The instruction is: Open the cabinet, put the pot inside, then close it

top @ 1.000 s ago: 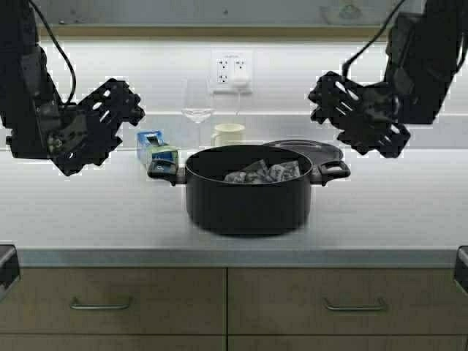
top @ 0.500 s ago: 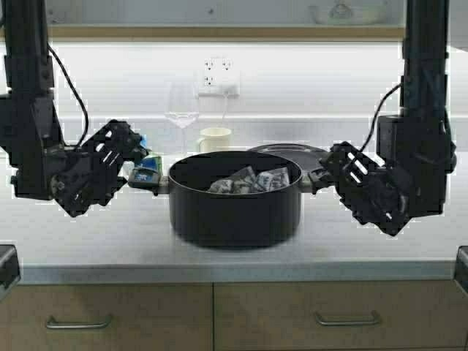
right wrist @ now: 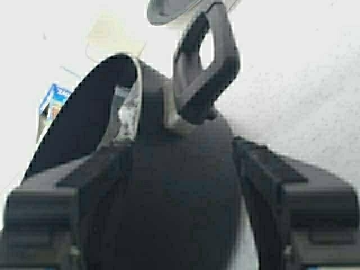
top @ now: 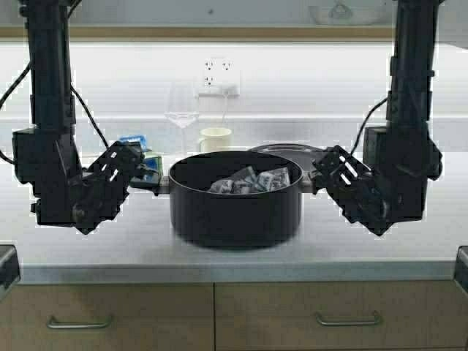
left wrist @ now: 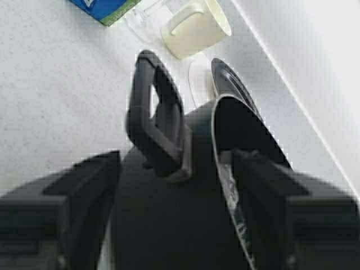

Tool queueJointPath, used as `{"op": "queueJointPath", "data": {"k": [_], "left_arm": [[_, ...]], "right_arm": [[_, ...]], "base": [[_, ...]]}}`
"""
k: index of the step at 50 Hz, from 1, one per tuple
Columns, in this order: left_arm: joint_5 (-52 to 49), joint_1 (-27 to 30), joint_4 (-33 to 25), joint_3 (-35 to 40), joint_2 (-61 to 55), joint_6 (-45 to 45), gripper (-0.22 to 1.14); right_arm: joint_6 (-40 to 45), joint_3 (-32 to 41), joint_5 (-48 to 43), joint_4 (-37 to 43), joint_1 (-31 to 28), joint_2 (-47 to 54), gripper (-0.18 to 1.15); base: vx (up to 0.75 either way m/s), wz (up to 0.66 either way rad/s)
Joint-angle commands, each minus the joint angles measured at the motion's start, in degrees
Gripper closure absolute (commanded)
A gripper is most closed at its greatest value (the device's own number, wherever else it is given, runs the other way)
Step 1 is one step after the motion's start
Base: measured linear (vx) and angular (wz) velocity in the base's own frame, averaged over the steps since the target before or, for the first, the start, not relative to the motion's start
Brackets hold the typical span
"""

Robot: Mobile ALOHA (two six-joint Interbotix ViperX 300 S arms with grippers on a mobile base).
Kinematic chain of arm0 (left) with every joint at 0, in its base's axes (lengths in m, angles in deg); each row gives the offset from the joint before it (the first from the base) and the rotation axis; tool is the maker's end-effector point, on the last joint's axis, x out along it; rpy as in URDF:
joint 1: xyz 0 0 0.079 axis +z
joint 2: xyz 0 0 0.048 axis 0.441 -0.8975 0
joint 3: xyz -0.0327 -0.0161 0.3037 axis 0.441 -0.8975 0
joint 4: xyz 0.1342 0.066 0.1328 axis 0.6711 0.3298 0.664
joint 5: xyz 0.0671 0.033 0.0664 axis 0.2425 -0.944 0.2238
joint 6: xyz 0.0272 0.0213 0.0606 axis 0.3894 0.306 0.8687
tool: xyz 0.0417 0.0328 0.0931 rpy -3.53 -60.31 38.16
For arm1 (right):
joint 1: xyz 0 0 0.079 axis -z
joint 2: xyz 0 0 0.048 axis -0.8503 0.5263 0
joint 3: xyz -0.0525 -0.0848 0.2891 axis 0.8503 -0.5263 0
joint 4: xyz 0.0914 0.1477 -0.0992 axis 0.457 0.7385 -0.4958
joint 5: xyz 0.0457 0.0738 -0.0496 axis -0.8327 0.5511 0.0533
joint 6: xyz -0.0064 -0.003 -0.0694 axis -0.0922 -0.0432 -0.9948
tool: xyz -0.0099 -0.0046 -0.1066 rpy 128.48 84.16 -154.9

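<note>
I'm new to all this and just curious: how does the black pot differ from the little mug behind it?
The pot is matte black, wide and deep; the mug is cream and far smaller. The pot has two loop handles, the mug one. The pot holds something crinkly and silvery; the mug's inside is hidden. Both stand upright on the counter.

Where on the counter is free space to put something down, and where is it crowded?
Free: the counter strip before the pot, and the far right end. Crowded: behind the pot, where the mug, wine glass, blue box and dark lid stand.
</note>
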Motion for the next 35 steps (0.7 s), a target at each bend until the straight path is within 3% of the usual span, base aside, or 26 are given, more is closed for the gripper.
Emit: {"op": "queueJointPath", "data": {"k": [1,17,35], "left_arm": [[0.4,0.1,-0.1,3.2,-0.9,-1.1,-0.01],[-1.1,2.5,2.5,14.2,-7.8,-8.3,-0.01],[-9.8,8.6,14.5,24.4,-10.0,-8.8,-0.01]], "right_arm": [[0.7,2.2,-0.3,-0.5,2.6,-0.1,0.07],[6.9,11.0,-0.3,-6.3,7.1,5.4,0.07],[12.5,22.8,0.1,-12.2,10.6,11.3,0.07]], "base": [[0.0,0.0],[0.0,0.0],[0.0,0.0]]}}
